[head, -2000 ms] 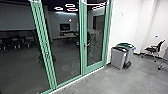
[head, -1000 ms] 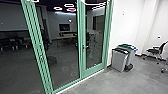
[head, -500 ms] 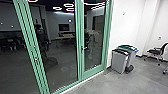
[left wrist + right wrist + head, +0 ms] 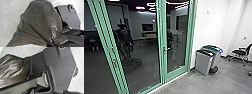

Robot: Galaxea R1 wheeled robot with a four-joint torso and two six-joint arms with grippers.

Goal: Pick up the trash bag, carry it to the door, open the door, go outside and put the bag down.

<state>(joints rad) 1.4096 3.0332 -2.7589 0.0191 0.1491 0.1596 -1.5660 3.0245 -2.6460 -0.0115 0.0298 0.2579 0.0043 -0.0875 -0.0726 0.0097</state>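
Note:
The trash bag (image 4: 38, 23), dark and thin, hangs in the left wrist view, its folds drawn together at my left gripper (image 4: 53, 45), which is shut on it. Its shiny, wrinkled side also shows in the right wrist view, where the bag (image 4: 13, 70) lies beyond the robot's jointed bar. In the head view, a glass door (image 4: 176, 72) with a green frame stands closed, its handle (image 4: 167, 49) on the door's left side.
Grey bins (image 4: 204, 62) stand by the white wall (image 4: 211, 27) right of the door. A black chair (image 4: 240, 52) is farther right. Glass panels run left of the door, with a dark upright shape (image 4: 125, 37) in one. Grey floor (image 4: 184, 86) lies in front.
The head camera has moved with the robot: the green posts stand farther left, and the bins and chair are seen from a slightly different angle. The dark upright shape has come up in the glass.

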